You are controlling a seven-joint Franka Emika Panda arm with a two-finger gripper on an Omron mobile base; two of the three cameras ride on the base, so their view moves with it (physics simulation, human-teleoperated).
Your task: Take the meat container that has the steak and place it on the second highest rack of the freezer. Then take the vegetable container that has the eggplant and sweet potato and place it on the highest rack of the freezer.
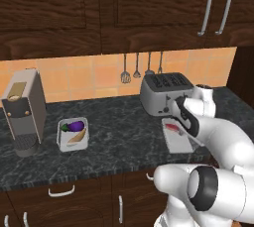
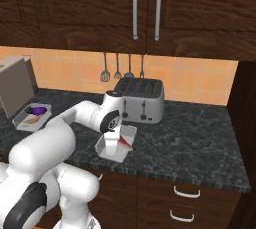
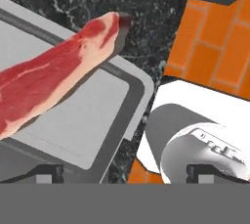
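light: even, soft | shadows: faint | focus: sharp, rendered

The black countertop [image 1: 124,132] reads as polished stone with pale grey marbling. The dark brown cabinet doors [image 1: 54,3] show a wood grain with a low sheen, and their slim curved handles [image 1: 206,5] look like brushed metal. The orange wall tiles [image 1: 99,75] are matt, with faint pale grout lines. The grey four-slot toaster [image 2: 142,100] has a smooth satin metal shell. The shallow white meat tray [image 3: 73,120] looks like smooth matt plastic. The red-pink steak [image 3: 53,81] has a moist, fibrous surface streaked with pale fat. The small dark-purple eggplant [image 1: 75,126] is glossy.
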